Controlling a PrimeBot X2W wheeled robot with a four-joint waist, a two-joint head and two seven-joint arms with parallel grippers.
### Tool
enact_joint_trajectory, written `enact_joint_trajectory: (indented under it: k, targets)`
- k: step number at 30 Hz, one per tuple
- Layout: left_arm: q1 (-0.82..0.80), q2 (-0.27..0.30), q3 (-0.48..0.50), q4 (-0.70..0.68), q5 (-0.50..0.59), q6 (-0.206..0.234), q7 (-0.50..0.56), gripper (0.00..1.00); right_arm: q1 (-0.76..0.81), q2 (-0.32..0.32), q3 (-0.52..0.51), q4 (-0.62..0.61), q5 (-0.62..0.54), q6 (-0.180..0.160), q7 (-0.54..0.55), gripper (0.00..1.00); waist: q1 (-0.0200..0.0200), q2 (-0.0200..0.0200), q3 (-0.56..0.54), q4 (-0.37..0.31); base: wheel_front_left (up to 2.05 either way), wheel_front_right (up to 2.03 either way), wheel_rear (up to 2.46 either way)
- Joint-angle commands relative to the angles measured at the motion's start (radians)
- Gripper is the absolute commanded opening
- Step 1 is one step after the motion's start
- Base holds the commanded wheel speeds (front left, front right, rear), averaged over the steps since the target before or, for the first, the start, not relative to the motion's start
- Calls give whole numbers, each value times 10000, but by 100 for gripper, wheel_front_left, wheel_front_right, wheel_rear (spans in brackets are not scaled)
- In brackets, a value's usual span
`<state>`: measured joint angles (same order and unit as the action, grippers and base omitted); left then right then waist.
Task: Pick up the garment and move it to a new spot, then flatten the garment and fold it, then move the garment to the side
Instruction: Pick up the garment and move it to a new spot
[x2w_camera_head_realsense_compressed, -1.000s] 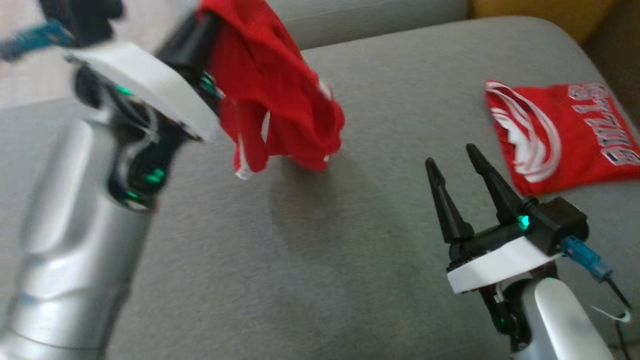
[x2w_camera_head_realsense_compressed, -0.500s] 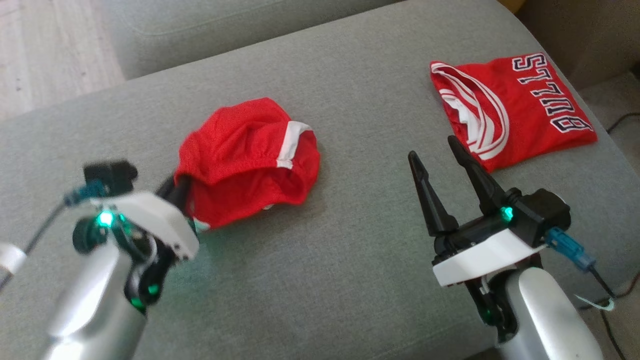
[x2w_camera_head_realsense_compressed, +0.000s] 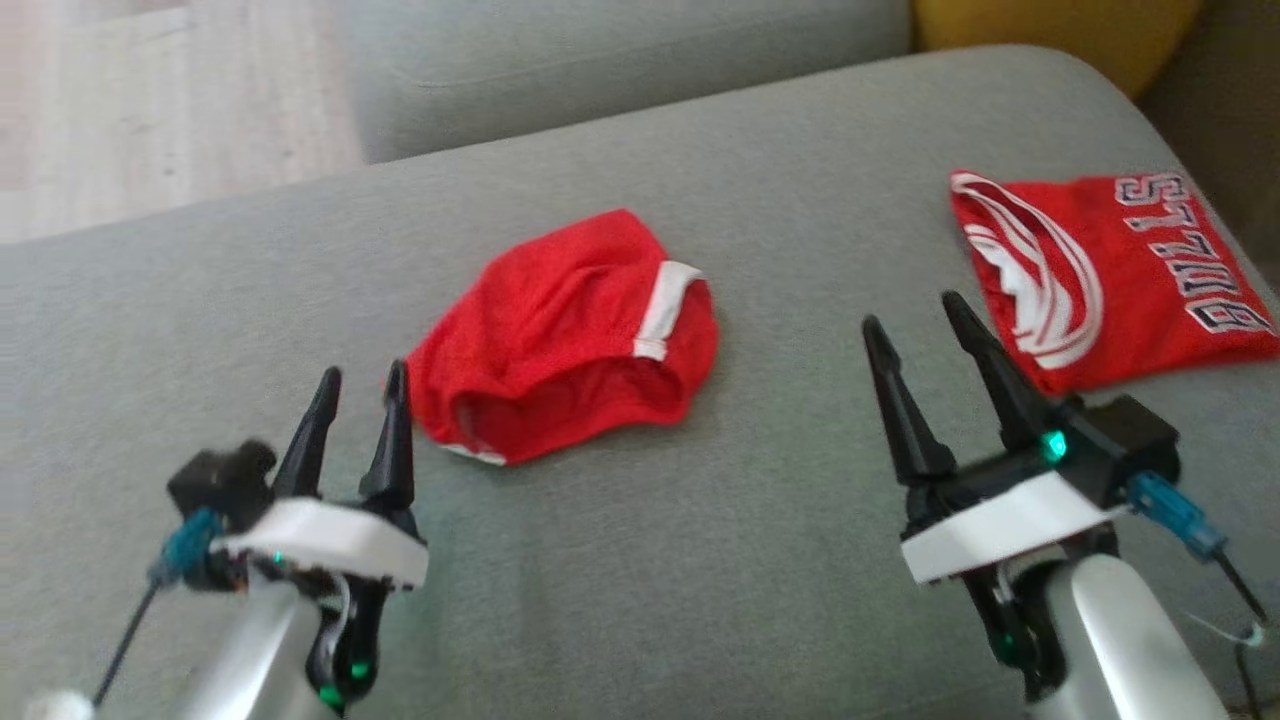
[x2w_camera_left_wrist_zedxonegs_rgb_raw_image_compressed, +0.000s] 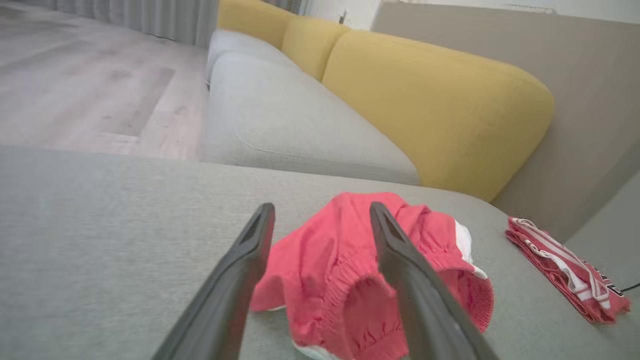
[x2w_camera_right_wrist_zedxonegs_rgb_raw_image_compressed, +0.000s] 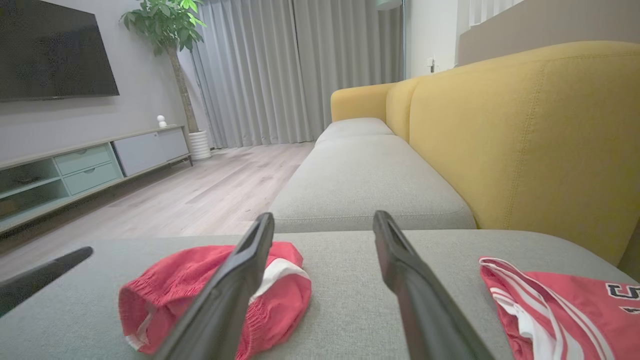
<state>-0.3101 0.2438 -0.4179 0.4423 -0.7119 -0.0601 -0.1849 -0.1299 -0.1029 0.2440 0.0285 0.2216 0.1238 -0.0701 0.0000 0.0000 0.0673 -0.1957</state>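
The garment (x2w_camera_head_realsense_compressed: 570, 330), a pair of red shorts with a white trim, lies crumpled in the middle of the grey sofa cushion (x2w_camera_head_realsense_compressed: 650, 570). My left gripper (x2w_camera_head_realsense_compressed: 362, 370) stands open at the lower left, its tips just short of the shorts' left edge, holding nothing. In the left wrist view the shorts (x2w_camera_left_wrist_zedxonegs_rgb_raw_image_compressed: 325, 265) lie ahead between and beyond the open fingers of the left gripper (x2w_camera_left_wrist_zedxonegs_rgb_raw_image_compressed: 321, 205). My right gripper (x2w_camera_head_realsense_compressed: 911, 310) is open and empty at the lower right, apart from the shorts. The right wrist view has the shorts (x2w_camera_right_wrist_zedxonegs_rgb_raw_image_compressed: 175, 280) left of the right gripper (x2w_camera_right_wrist_zedxonegs_rgb_raw_image_compressed: 324, 214).
A folded red BULLS jersey (x2w_camera_head_realsense_compressed: 1100, 270) lies at the cushion's right end, just beyond my right fingertips. Another grey cushion (x2w_camera_head_realsense_compressed: 600, 70) lies behind, a yellow backrest (x2w_camera_right_wrist_zedxonegs_rgb_raw_image_compressed: 525, 135) to the right, and wooden floor (x2w_camera_head_realsense_compressed: 150, 110) at the far left.
The shorts hung from my raised left gripper a second ago; they now lie on the cushion. The left gripper has let go, opened and drawn back. The camera view shifted too.
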Motion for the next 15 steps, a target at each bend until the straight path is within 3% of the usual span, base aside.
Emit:
enact_joint_trajectory:
  k: [1, 15]
  targets:
    - [99, 278, 566, -576, 277, 177, -479, 100, 27, -31, -26, -417, -5, 69, 36, 100, 0, 0, -237, 460, 0, 0, 0]
    - [1466, 627, 1535, -1883, 1410, 858, -765, 100, 1122, -77, -813, 113, -244, 69, 273, 100, 0, 0, -633, 1315, 0, 0, 0]
